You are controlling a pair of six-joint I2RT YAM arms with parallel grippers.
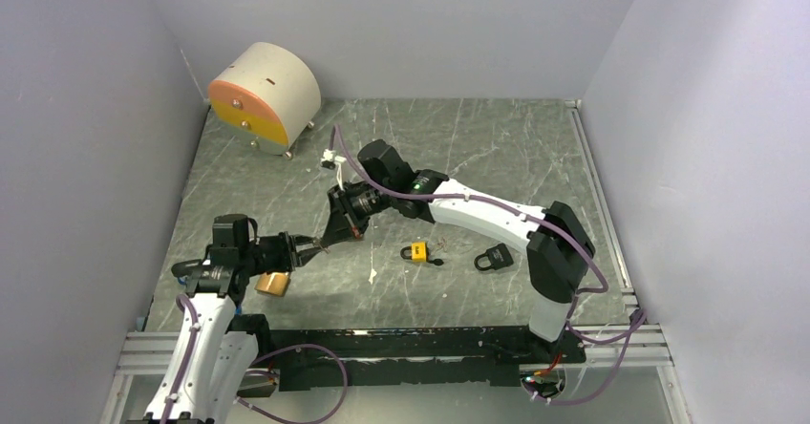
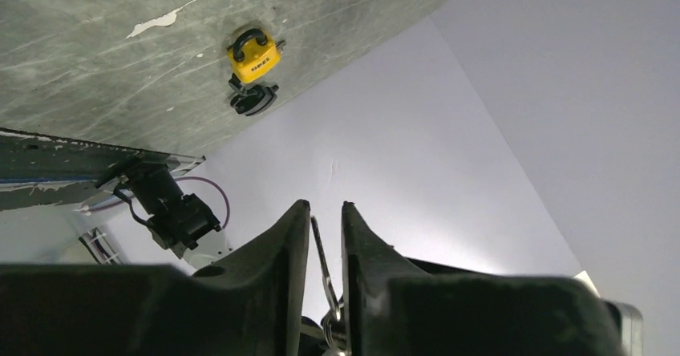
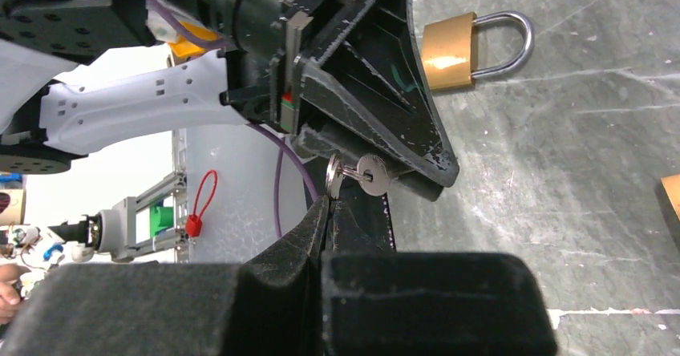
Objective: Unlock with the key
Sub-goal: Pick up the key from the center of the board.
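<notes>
A silver key [image 3: 371, 175] hangs in the air between the two grippers. My right gripper [image 3: 329, 201] is shut on the key ring [image 3: 332, 176] at its fingertips. My left gripper [image 2: 325, 205] has its jaws narrowed around the key blade [image 2: 319, 248], with a slim gap still showing beside the blade. Both grippers meet above the table's left middle, the left gripper [image 1: 308, 249] touching tips with the right gripper [image 1: 330, 240]. A brass padlock [image 1: 273, 284] lies on the table under the left wrist. It also shows in the right wrist view as a brass padlock [image 3: 449, 50].
A yellow padlock [image 1: 417, 251] and a black padlock [image 1: 493, 258] lie mid-table to the right of the grippers; the left wrist view shows the yellow padlock [image 2: 255, 55]. A round beige and orange block [image 1: 263, 95] stands at the back left. Grey walls enclose the table.
</notes>
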